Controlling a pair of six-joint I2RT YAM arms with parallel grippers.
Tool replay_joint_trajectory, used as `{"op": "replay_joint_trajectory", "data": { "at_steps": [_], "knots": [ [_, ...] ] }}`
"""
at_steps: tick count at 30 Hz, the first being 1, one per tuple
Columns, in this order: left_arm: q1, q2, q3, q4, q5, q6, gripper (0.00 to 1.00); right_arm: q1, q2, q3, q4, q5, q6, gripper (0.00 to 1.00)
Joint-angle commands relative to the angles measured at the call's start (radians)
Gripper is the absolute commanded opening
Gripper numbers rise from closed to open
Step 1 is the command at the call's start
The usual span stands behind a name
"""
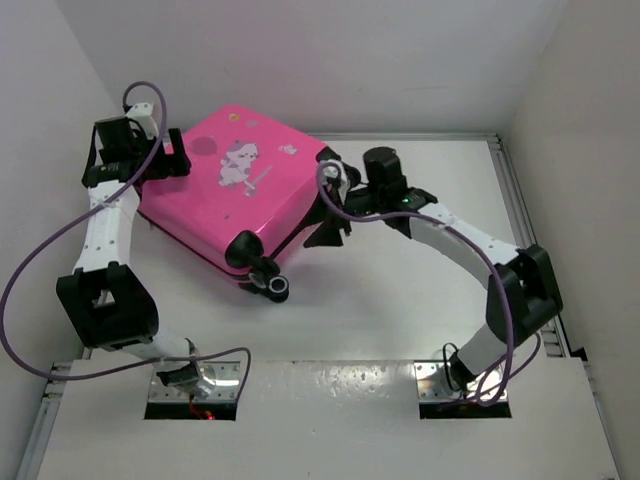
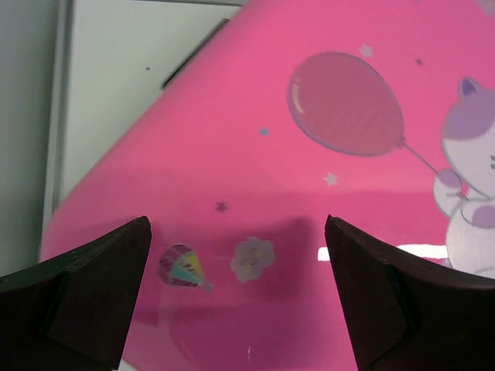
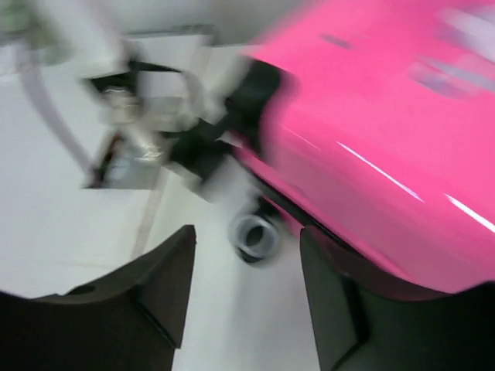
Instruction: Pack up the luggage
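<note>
The luggage [image 1: 235, 190], a bright pink hard-shell case with a white cat print, lies shut and flat on the table, its black wheels [image 1: 274, 287] pointing toward the near side. My left gripper [image 1: 165, 160] hovers over its far left corner. In the left wrist view that gripper [image 2: 237, 232] is wide open above the pink shell [image 2: 255, 154], holding nothing. My right gripper [image 1: 326, 228] is at the case's right edge. The right wrist view is blurred. There the right gripper [image 3: 247, 241] is open with only table between the fingers, one wheel [image 3: 254, 232] just beyond them and the case [image 3: 371, 116] to the right.
White walls close in the table on the left, back and right. A raised rail [image 1: 520, 190] runs along the table's right side. The left arm's base and cables [image 3: 131, 147] appear blurred beyond the case in the right wrist view.
</note>
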Motion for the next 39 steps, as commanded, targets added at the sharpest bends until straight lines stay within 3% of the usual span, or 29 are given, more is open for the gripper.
{"op": "replay_joint_trajectory", "data": {
  "at_steps": [1,2,3,5,9,11,14,17,19,22,25,29,36,39],
  "knots": [
    [0.060,0.005,0.073,0.009,0.052,-0.054,1.00,-0.138,-0.051,-0.106,0.375,0.245,0.281,0.57],
    [0.060,-0.007,0.073,0.009,0.069,-0.054,1.00,-0.161,-0.057,-0.114,0.399,0.303,0.356,0.59],
    [0.070,-0.018,0.073,0.009,0.119,-0.054,1.00,-0.194,-0.078,-0.134,0.425,0.469,0.428,0.60],
    [0.071,-0.076,0.042,0.037,0.173,-0.027,1.00,-0.251,-0.109,-0.158,0.426,0.535,0.494,0.60],
    [0.034,-0.211,-0.065,0.046,0.197,0.008,1.00,-0.271,-0.207,-0.366,0.509,0.754,0.498,0.66],
    [0.015,-0.268,-0.134,0.020,0.197,0.024,1.00,-0.308,-0.187,-0.364,0.541,0.783,0.507,0.67],
    [0.017,-0.355,-0.200,-0.038,0.071,0.010,1.00,-0.383,-0.089,-0.239,0.566,0.778,0.595,0.67],
    [0.156,-0.403,-0.246,-0.047,-0.111,-0.135,1.00,-0.431,0.032,-0.091,0.610,0.848,0.633,0.66],
    [0.251,-0.414,-0.255,-0.037,-0.188,-0.214,1.00,-0.443,0.125,-0.006,0.630,0.984,0.630,0.57],
    [0.343,-0.391,-0.268,-0.037,-0.210,-0.291,0.96,-0.454,0.262,0.119,0.615,1.055,0.625,0.48],
    [0.406,-0.342,-0.280,-0.060,-0.175,-0.330,0.93,-0.465,0.468,0.290,0.523,1.008,0.703,0.41],
    [0.417,-0.260,-0.306,-0.077,-0.138,-0.349,0.86,-0.463,0.649,0.491,0.452,0.795,0.876,0.36],
    [0.388,-0.112,-0.379,-0.101,-0.138,-0.398,0.82,-0.360,0.781,0.481,0.416,0.631,1.013,0.32],
    [0.327,-0.041,-0.424,-0.054,-0.041,-0.409,0.76,-0.356,0.785,0.422,0.385,0.592,1.027,0.32]
  ]
}}
